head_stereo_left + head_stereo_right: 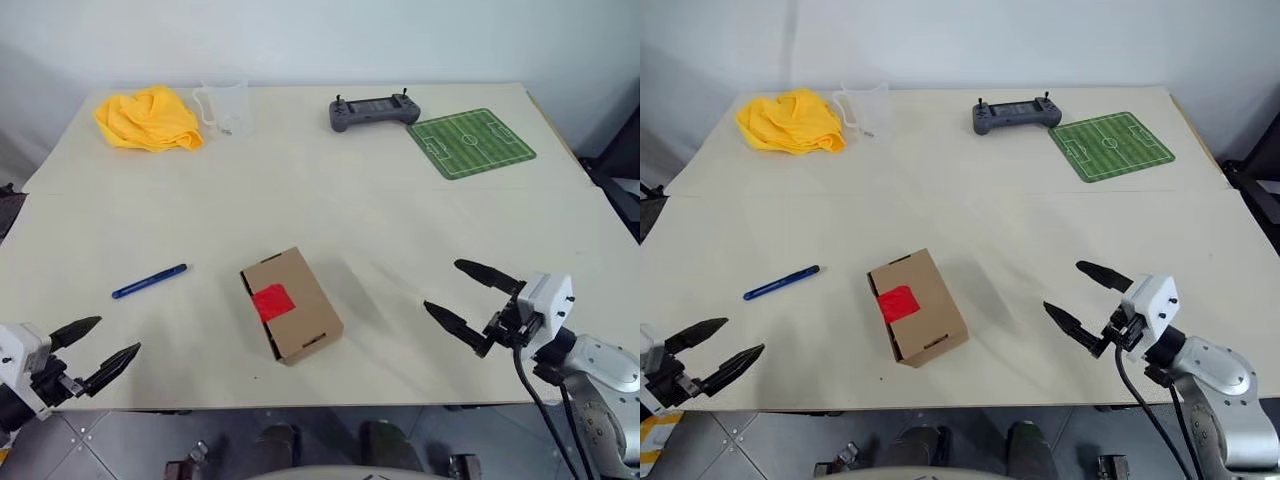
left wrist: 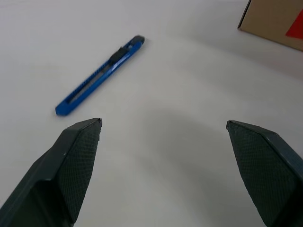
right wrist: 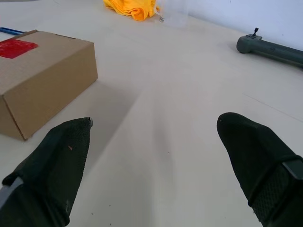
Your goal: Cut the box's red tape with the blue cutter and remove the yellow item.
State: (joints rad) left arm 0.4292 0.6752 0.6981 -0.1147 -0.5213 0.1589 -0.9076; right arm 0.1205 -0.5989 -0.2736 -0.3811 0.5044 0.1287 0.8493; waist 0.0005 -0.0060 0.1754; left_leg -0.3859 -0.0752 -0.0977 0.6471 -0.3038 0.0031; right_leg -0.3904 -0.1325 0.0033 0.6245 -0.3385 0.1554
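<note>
Box sits sealed, red tape uncut; blue cutter lies untouched; both tools, left tool and right tool, gape empty.

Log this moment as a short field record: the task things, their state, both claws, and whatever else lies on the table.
box: box closed, near the table's front edge, middle
red tape: red tape uncut on the box's top face
blue cutter: blue cutter flat on the table, left of the box, untouched
left claw: left claw open, empty, near the cutter
right claw: right claw open, empty, right of the box
far side: yellow cloth, clear cup, grey controller, green pitch mat
</note>
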